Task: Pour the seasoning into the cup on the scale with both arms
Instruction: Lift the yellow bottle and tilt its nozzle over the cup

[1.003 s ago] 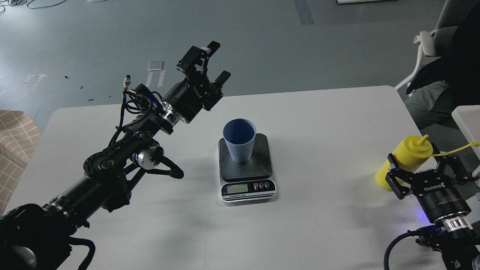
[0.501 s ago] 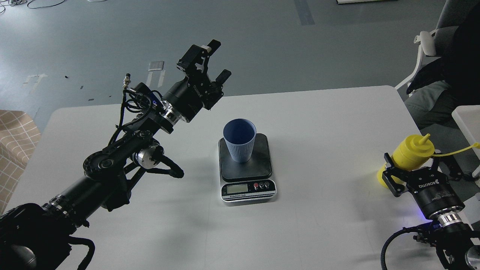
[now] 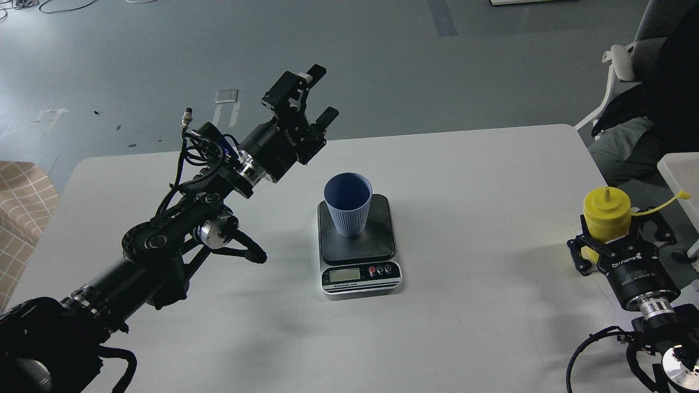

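The dusty-blue ribbed cup [image 3: 348, 204] stands upright on the black platform of the scale [image 3: 377, 240], near the table's middle. The scale's silver front with its display faces me. My left gripper [image 3: 318, 97] is open and empty, raised above the table to the upper left of the cup and clear of it. My right gripper [image 3: 616, 240] is shut on the yellow seasoning bottle [image 3: 603, 212] at the table's right edge, far from the cup. The bottle stands nearly upright, nozzle up, with its yellow cap strap hanging to the right. Its lower part is hidden behind the gripper.
The white table [image 3: 480, 174] carries the scale. A white and grey chair [image 3: 628, 60] with dark clothing stands beyond the right corner. A white bin edge [image 3: 680, 169] is at the far right. A checkered box [image 3: 22, 191] is off the left edge.
My right gripper has turned the yellow bottle from leaning right to nearly upright and shifted it a little right and up. My left gripper has tilted slightly; cup and scale are unmoved.
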